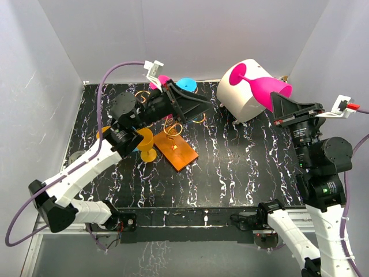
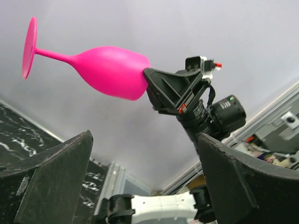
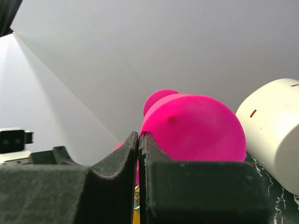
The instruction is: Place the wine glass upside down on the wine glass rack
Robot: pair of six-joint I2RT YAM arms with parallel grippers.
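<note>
My right gripper (image 1: 277, 105) is shut on the rim of a magenta wine glass (image 1: 262, 86) and holds it in the air at the right, tilted, foot pointing up and left. The glass also shows in the left wrist view (image 2: 107, 70) and fills the right wrist view (image 3: 196, 126) past the closed fingers (image 3: 121, 163). The gold wire wine glass rack (image 1: 173, 128) stands on its orange base (image 1: 180, 154) left of centre. My left gripper (image 1: 203, 107) is open and empty above the rack, pointing right; its fingers (image 2: 51, 177) stand wide apart.
A yellow glass (image 1: 146, 144) stands beside the orange base. A blue glass (image 1: 186, 84) and a pink one (image 1: 159, 81) sit at the rack's far side, partly hidden by the left arm. A white cylinder (image 1: 245, 95) lies at the back right, under the held glass.
</note>
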